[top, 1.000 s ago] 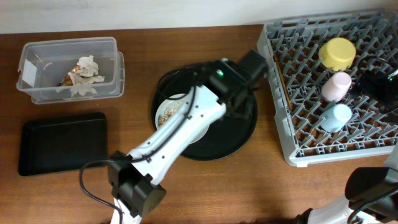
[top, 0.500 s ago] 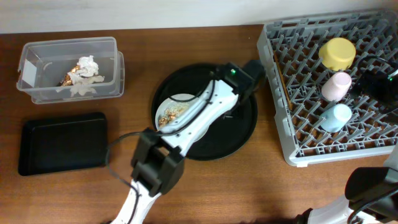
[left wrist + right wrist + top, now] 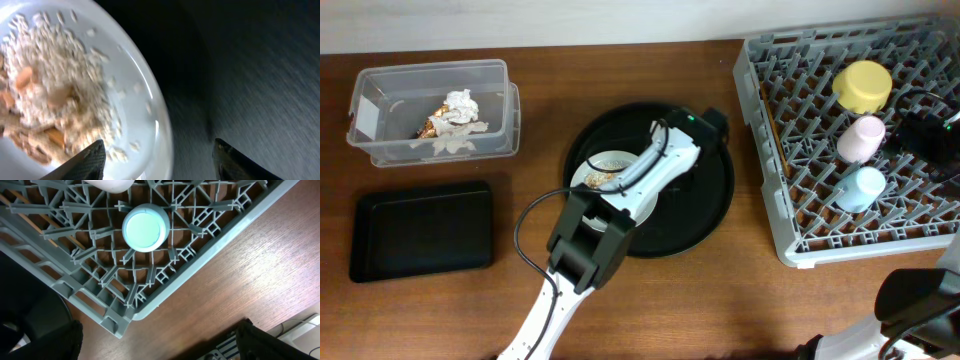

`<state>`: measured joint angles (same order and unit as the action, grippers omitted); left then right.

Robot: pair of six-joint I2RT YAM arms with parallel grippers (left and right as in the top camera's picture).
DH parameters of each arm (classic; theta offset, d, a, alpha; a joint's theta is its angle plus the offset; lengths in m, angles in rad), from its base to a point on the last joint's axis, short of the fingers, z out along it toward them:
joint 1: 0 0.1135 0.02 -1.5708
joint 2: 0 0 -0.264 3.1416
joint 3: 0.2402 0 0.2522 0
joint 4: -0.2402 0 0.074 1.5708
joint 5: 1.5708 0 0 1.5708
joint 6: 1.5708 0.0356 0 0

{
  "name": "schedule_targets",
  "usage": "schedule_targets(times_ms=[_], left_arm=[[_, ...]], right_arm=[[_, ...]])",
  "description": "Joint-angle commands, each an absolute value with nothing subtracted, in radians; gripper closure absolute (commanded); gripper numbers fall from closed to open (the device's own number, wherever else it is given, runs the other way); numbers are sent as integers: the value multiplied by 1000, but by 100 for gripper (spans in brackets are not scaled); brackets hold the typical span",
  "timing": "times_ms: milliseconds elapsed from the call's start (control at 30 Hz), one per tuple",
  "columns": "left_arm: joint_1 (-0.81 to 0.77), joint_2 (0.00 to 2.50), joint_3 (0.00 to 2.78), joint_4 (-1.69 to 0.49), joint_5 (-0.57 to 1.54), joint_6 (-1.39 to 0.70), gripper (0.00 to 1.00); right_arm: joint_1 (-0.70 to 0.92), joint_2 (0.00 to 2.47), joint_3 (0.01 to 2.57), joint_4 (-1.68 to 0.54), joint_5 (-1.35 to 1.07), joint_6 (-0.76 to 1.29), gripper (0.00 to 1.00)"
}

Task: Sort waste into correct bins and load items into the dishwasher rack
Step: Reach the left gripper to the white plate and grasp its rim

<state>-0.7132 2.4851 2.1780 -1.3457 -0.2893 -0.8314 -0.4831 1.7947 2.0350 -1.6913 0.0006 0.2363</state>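
The pale grey plate (image 3: 603, 166) with beige-brown food scraps (image 3: 45, 100) lies on the round black tray (image 3: 710, 210). My left gripper (image 3: 160, 155) is open, with one finger over the plate and the other over the tray, so the plate's rim (image 3: 162, 125) lies between them. In the overhead view its head (image 3: 695, 125) is over the tray. The grey rack (image 3: 800, 200) holds the yellow bowl (image 3: 863, 85), pink cup (image 3: 860, 138) and light-blue cup (image 3: 145, 227), all upside down. My right gripper (image 3: 157, 345) is open and empty, high over the rack's near corner.
The clear tub (image 3: 380, 150) at the back left holds the white napkin (image 3: 463, 103) and gold-brown wrapper (image 3: 438, 125). The shallow black tray (image 3: 420, 230) lies in front of it. Thin wooden sticks (image 3: 20, 202) lie in the rack's left part.
My left gripper has moved from the round tray's far right rim leftward and down to the plate's edge. The right arm has not moved.
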Motion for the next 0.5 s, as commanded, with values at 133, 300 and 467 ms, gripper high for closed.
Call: schedule_targets(times_ms=[133, 300, 467], left_arm=[[-678, 2498, 2174, -1313, -268, -814, 40], [-685, 2498, 2174, -1312, -239, -814, 53], [-686, 2498, 2174, -1314, -231, -814, 70]], right_arm=[[-485, 1790, 2032, -1691, 12, 244, 2], [-485, 1790, 2032, -1691, 12, 244, 2], [-485, 1790, 2032, -1691, 12, 244, 2]])
